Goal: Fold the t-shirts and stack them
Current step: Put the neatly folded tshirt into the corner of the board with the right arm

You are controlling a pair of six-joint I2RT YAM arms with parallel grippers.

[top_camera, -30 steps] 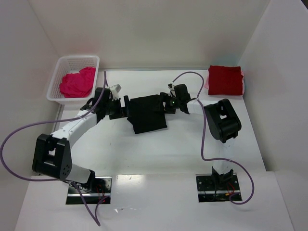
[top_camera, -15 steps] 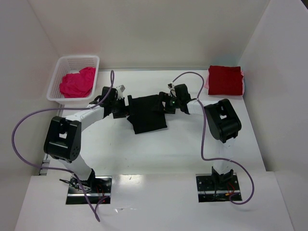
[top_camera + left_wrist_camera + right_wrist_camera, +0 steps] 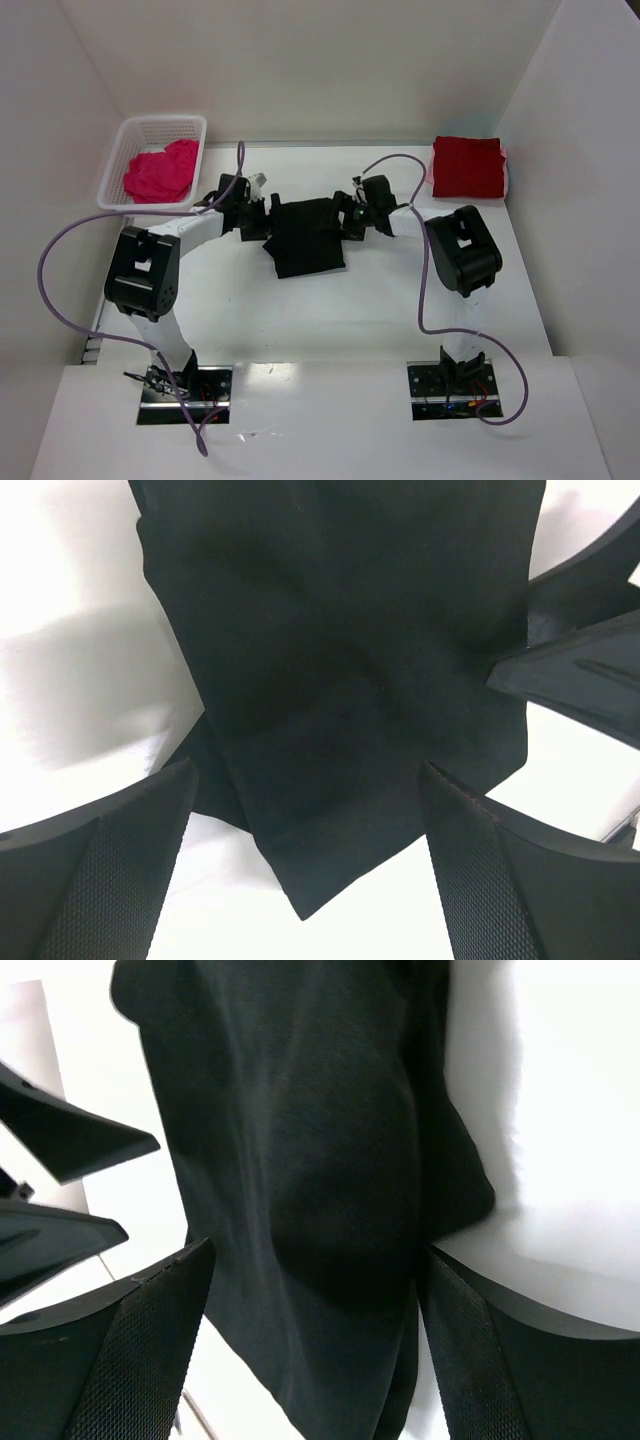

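The left gripper (image 3: 262,216) stands wide open at the left edge of the folded black cloth t-shirt (image 3: 306,240), clamping nothing. The shirt lies mid-table between the two arms, its long axis running far to near. The right gripper (image 3: 344,216) faces it from the right edge, jaws likewise spread and empty. Neither arm is nearer.

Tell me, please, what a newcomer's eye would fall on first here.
The black t-shirt lies in the middle, the left gripper and right gripper open at its two sides. A pink t-shirt sits crumpled in the white basket far left; a folded dark red t-shirt lies far right.
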